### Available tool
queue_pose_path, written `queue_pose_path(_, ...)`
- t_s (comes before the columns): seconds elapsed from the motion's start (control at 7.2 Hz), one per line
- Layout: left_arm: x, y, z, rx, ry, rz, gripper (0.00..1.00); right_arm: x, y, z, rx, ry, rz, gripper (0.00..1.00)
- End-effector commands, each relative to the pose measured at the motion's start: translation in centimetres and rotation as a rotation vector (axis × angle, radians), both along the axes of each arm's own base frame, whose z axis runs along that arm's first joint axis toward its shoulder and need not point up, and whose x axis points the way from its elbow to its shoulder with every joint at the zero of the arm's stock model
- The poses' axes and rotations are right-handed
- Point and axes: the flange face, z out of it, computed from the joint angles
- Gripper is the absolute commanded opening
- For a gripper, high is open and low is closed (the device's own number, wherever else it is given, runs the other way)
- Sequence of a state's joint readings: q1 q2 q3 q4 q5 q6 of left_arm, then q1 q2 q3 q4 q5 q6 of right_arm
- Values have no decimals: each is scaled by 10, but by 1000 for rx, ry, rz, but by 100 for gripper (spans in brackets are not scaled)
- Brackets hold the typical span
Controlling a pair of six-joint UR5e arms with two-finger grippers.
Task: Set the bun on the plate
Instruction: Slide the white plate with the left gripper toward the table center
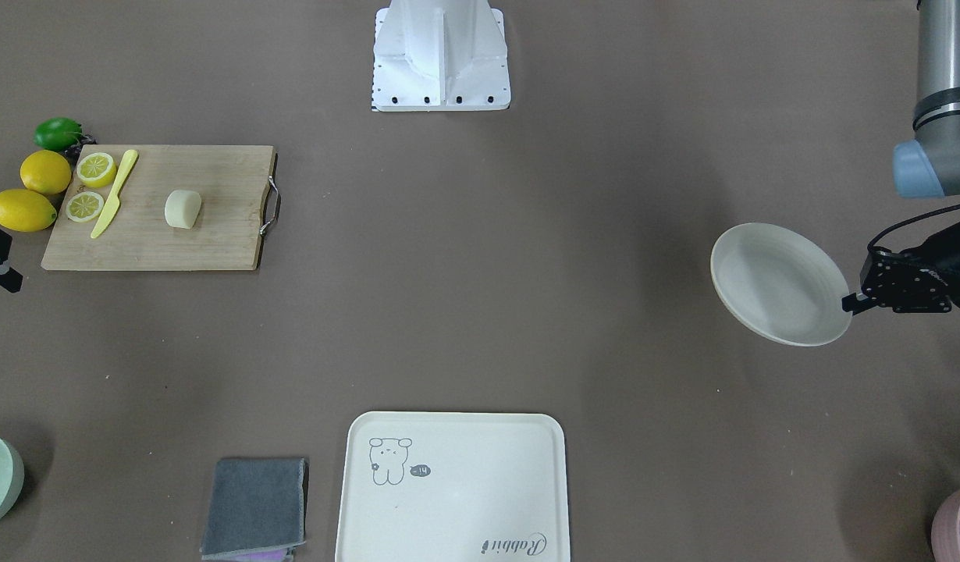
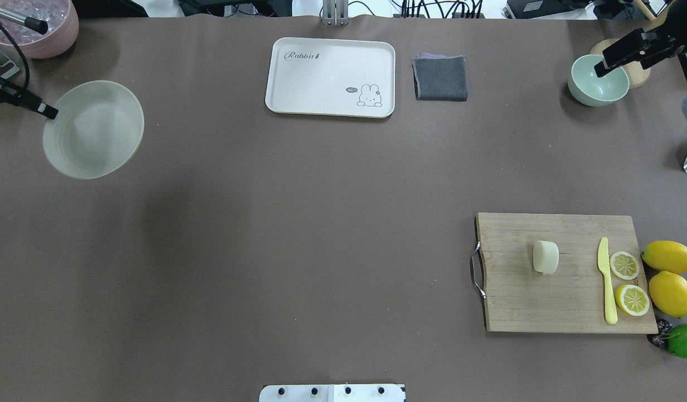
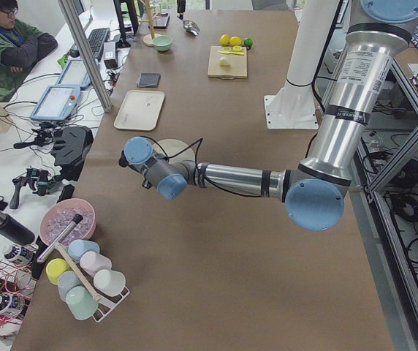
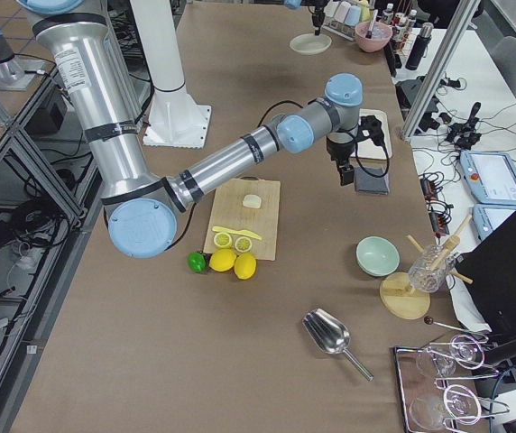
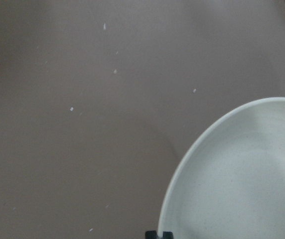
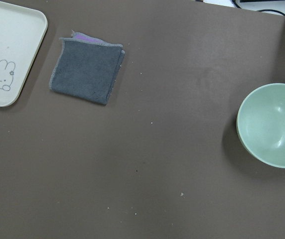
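1 bun (image 2: pixel 545 257) on cutting board (image 2: pixel 544 304), 1 plate (image 2: pixel 98 134) rim-gripped by left claw (image 2: pixel 51 113), 2 lemon halves (image 2: pixel 624 265), right claw (image 2: pixel 600 70) open

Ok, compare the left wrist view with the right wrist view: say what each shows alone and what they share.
Only the left wrist view: the plate, its rim held by the left gripper at the bottom edge. Only the right wrist view: the folded grey cloth, the pale green bowl. Both: a corner of the rabbit tray, bare brown table.

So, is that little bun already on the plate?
No, the bun lies on the wooden board, far from the plate.
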State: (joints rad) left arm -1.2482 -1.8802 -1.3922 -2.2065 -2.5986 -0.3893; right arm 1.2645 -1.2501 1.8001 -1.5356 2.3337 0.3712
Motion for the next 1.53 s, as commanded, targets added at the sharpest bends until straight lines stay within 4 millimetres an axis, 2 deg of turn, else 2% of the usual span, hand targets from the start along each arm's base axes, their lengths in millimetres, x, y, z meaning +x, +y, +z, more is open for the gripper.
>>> queue_pose_path(0.0, 47, 11, -92, -13, 64, -3, 0, -12, -1, 3, -6, -5, -23, 100)
queue_pose_path(0.14, 70, 15, -123, -18, 48, -78, 0, -18, -2, 6, -14, -4, -32, 100)
queue_pose_path(0.28, 125, 39, -144, -13, 36, -86, 0, -29, 0, 7, -16, -3, -49, 100)
queue_pose_path(0.42, 163, 52, -168, -26, 36, -139, 0, -35, 0, 7, -15, -3, -59, 100)
queue_pose_path(0.56, 205, 70, -181, -39, 31, -175, 0, -35, 1, 6, -12, -4, -59, 100)
queue_pose_path(0.69, 243, 94, -186, -36, 21, -193, 0, -35, 1, 6, -12, -4, -59, 100)
queue_pose_path(0.97, 305, 143, -204, -62, 36, -222, 0, -35, 0, 5, -8, -1, -58, 100)
queue_pose_path(1.11, 333, 169, -203, -45, 24, -223, 0, -35, 0, 2, -7, -8, -61, 100)
queue_pose_path(1.39, 369, 206, -203, -58, 19, -221, 0, -35, 1, 1, -5, -9, -60, 100)
